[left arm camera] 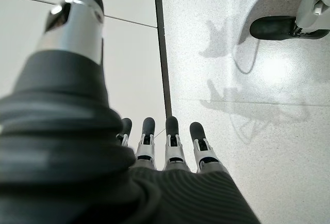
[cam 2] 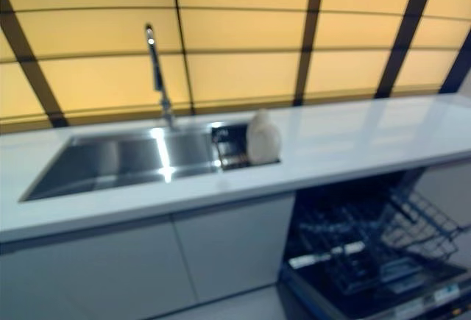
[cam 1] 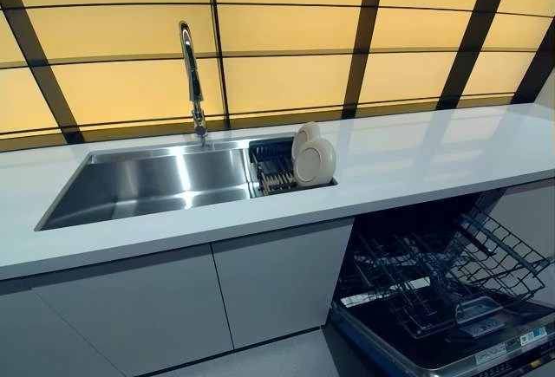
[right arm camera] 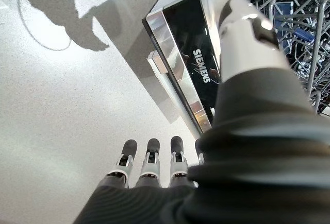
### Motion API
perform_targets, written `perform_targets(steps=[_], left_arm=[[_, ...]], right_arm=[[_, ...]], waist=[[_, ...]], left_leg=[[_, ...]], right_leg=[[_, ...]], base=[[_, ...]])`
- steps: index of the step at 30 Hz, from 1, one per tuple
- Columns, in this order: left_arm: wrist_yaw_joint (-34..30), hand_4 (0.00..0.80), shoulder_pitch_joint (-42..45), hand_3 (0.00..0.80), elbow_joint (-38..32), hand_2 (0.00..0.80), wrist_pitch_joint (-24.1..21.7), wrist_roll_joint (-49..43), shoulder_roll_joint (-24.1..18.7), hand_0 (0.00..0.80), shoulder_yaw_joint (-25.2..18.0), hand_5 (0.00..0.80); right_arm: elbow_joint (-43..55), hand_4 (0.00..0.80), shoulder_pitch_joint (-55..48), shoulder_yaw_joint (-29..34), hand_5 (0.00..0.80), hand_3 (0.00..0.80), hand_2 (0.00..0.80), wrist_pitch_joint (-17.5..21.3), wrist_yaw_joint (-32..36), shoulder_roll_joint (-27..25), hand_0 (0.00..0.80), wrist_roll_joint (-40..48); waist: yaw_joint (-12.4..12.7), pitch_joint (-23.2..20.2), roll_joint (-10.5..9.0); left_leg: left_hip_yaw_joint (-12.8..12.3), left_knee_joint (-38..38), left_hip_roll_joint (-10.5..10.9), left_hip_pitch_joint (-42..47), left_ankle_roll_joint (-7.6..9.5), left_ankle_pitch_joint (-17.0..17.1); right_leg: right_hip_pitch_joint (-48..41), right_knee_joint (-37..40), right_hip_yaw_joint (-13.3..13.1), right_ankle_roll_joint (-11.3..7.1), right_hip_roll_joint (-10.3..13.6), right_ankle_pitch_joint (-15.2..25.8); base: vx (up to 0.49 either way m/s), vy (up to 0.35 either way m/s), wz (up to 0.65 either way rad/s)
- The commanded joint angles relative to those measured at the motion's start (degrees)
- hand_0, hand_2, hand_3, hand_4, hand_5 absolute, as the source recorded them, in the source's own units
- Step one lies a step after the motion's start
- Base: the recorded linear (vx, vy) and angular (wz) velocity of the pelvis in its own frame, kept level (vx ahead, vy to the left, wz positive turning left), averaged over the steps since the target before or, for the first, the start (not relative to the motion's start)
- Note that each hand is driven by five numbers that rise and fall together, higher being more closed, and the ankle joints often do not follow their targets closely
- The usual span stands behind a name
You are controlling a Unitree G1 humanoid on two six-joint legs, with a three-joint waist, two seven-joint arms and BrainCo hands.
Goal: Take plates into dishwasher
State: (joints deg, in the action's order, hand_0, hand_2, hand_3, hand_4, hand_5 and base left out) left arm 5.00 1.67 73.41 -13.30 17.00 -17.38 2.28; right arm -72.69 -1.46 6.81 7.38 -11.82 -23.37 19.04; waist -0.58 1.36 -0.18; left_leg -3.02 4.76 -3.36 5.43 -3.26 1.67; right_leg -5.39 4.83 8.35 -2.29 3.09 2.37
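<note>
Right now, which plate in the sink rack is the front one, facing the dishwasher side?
The larger cream plate, standing upright at the rack's right end. The other plate stands behind it, only its top edge showing.

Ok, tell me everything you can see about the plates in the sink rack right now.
The plates are cream-white, round and smooth, seemingly ceramic or plastic. At least two stand on edge, overlapping, in the dark drying rack set in the right end of the steel sink, their tops rising above the white counter. Neither hand touches them.
</note>
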Motion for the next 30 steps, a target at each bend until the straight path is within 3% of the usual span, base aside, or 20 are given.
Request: perform_targets(steps=[1,30], left_arm=[[0.7,0.0,-3.4,0.0,2.3,0.0,-2.6,-1.0,-2.2,0.0,-0.6,0.0],[0.7,0.0,-3.2,0.0,2.8,0.0,-2.6,-1.4,-1.7,0.0,-0.8,0.0]], right_arm=[[-2.3,0.0,2.4,-0.8,0.0,0.0,0.0,1.3,-0.4,0.7,0.0,-0.9],[-3.0,0.0,2.4,-1.4,0.0,0.0,0.0,1.5,0.3,1.9,0.0,-1.3]], waist=[[0.7,0.1,-2.84],[0.8,0.0,-2.91]], left_leg=[[-0.6,0.1,3.3,0.6,2.48,-0.9],[-0.5,0.0,3.6,1.1,2.83,-1.1]], right_leg=[[0.5,-0.5,-2.3,-1.71,0.9,2.0],[0.1,-0.7,-2.0,-1.54,0.9,1.7]], base=[[0.0,0.0,0.0],[0.0,0.0,0.0]])
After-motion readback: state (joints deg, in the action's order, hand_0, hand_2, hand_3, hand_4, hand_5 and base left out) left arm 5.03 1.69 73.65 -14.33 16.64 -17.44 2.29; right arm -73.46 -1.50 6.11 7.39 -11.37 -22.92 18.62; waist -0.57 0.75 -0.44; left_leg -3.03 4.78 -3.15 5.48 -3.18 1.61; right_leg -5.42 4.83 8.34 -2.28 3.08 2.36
